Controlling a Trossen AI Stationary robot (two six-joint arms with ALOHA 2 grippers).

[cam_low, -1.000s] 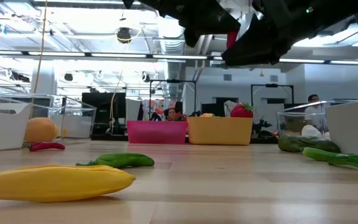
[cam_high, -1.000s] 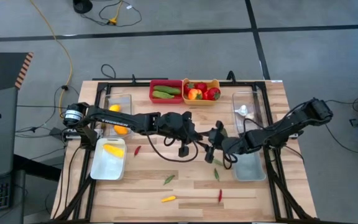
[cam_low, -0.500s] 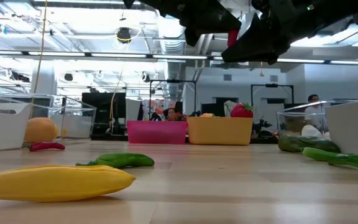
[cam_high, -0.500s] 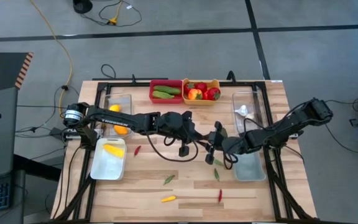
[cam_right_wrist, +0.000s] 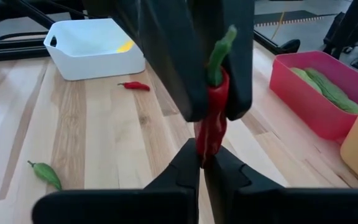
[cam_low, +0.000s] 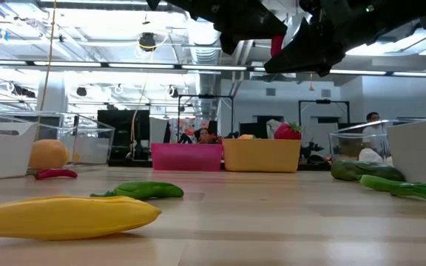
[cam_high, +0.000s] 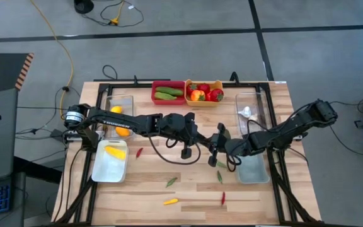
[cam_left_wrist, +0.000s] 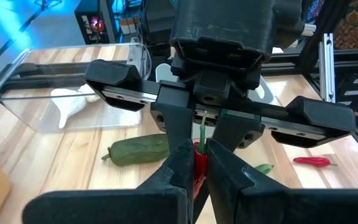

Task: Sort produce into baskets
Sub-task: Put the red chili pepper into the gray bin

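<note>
A red chili (cam_right_wrist: 211, 127) with a green stem hangs in the air over the middle of the table (cam_high: 188, 189), pinched at once by both grippers. In the right wrist view, the right gripper (cam_right_wrist: 201, 163) has its two dark fingers nearly closed on the chili's lower tip, while the left gripper's fingers (cam_right_wrist: 166, 62) clamp it higher up, just under the stem. In the left wrist view, the left gripper (cam_left_wrist: 196, 163) shows the same pinch from the other side: its fingers are drawn tight on the red body, with the thin green stem standing up between them toward the right gripper's face.

In the high view the two grippers meet fingertip to fingertip, the left gripper (cam_high: 201, 145) reaching in from the left arm and the right gripper (cam_high: 214, 147) from the right arm.

Beyond the fingers, a green cucumber (cam_left_wrist: 139, 150) lies on the wood beside a clear tub (cam_left_wrist: 73, 93) that holds white garlic (cam_left_wrist: 73, 102). Another red chili (cam_left_wrist: 313, 162) lies off to the side. Past the right gripper's fingers sit a white tray (cam_right_wrist: 95, 46) with a yellow piece in it, a small red chili (cam_right_wrist: 133, 86) near it, and a green chili (cam_right_wrist: 45, 174) apart on the wood. The red bin (cam_high: 168, 92) holds cucumbers, and the orange-yellow bin (cam_high: 204, 93) beside it holds red pieces.
</note>
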